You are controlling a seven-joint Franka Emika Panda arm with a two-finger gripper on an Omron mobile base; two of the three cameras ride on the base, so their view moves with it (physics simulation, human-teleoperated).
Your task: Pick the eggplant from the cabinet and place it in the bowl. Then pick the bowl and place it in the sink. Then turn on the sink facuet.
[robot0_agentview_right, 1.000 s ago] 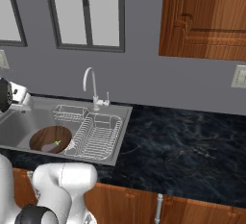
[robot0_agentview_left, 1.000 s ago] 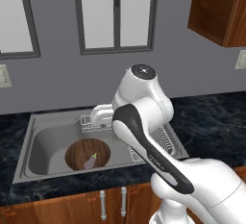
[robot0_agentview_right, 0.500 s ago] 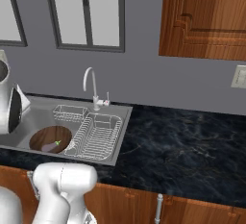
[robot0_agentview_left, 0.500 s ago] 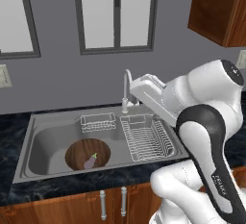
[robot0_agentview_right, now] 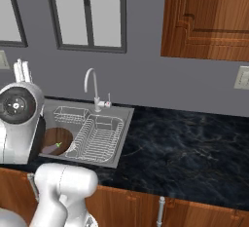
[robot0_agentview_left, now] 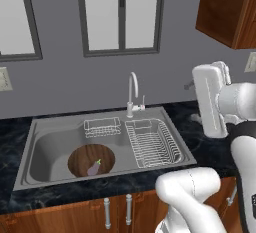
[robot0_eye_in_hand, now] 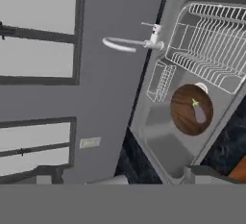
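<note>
The dark brown wooden bowl (robot0_agentview_left: 87,158) sits in the left basin of the grey sink (robot0_agentview_left: 49,137), with the small purple eggplant (robot0_agentview_left: 94,168) lying inside it. The bowl (robot0_eye_in_hand: 188,112) and eggplant (robot0_eye_in_hand: 199,113) also show in the hand view. The silver gooseneck faucet (robot0_agentview_left: 132,90) stands behind the sink's middle, and no water shows at its spout. My gripper (robot0_agentview_left: 192,102) hangs open and empty in the air to the right of the sink, level with the faucet and pointing left toward it. The reddish-brown cabinet (robot0_agentview_left: 227,7) hangs at the upper right.
A wire dish rack (robot0_agentview_left: 152,143) fills the sink's right side, and a small wire basket (robot0_agentview_left: 101,126) sits at its back. Dark stone counter (robot0_agentview_right: 194,148) stretches to the right. Windows (robot0_agentview_left: 120,14) and a grey wall stand behind. My own forearm crosses the lower right.
The arm has swung up and to the right, from over the sink basin to beside the faucet's right. The bowl with the eggplant stays in the sink.
</note>
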